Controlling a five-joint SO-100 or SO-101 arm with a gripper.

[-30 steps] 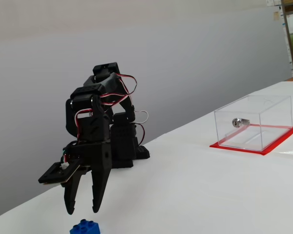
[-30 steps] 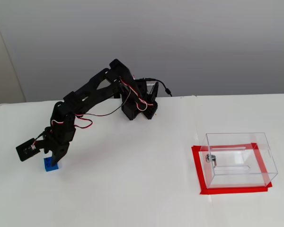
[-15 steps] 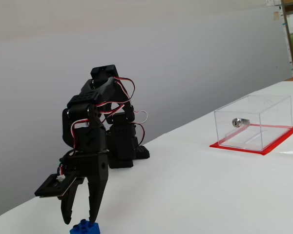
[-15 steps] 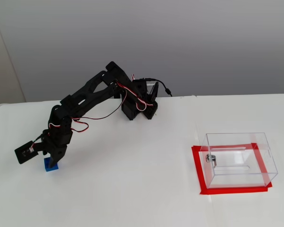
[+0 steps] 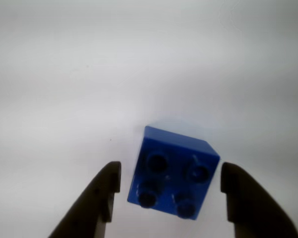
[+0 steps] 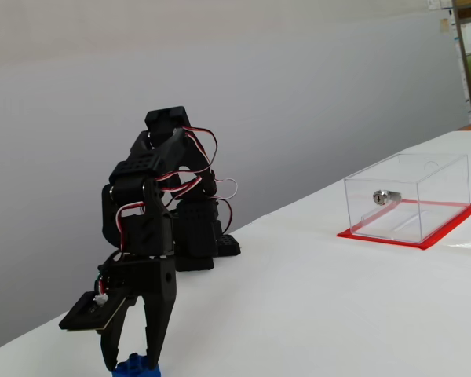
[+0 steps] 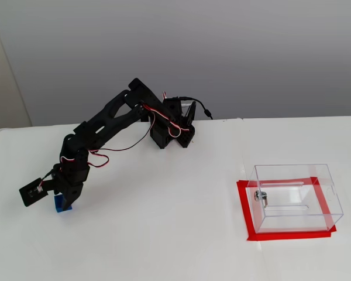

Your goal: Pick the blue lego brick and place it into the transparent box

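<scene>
Tool (image 5: 169, 183): black, two fingers, spread apart on either side of the brick (image 5: 173, 171) in the wrist view; a sliver of white counter (image 5: 89, 74) shows between each fingertip and the brick's sides, so nothing is gripped. In a fixed view the tool (image 6: 133, 363) points straight down at far left, fingertips at counter level, the brick (image 6: 135, 366) a blue patch between them at the frame's lower edge. In another fixed view the tool (image 7: 63, 205) sits low at left with the brick (image 7: 62, 204) partly hidden under it

Brick: bright blue, four round studs facing up, resting flat on the counter, turned slightly askew to the fingers in the wrist view

Arm (image 7: 108, 123): black, red and white wires along its links, reaching from its base at the counter's rear centre out to the left

Box (image 7: 295, 196): clear, rectangular, on a red base (image 7: 281, 235), silver lock on its left wall; stands at right, well apart from brick and tool. In a fixed view the box (image 6: 408, 196) sits far right with the lock facing the camera
</scene>
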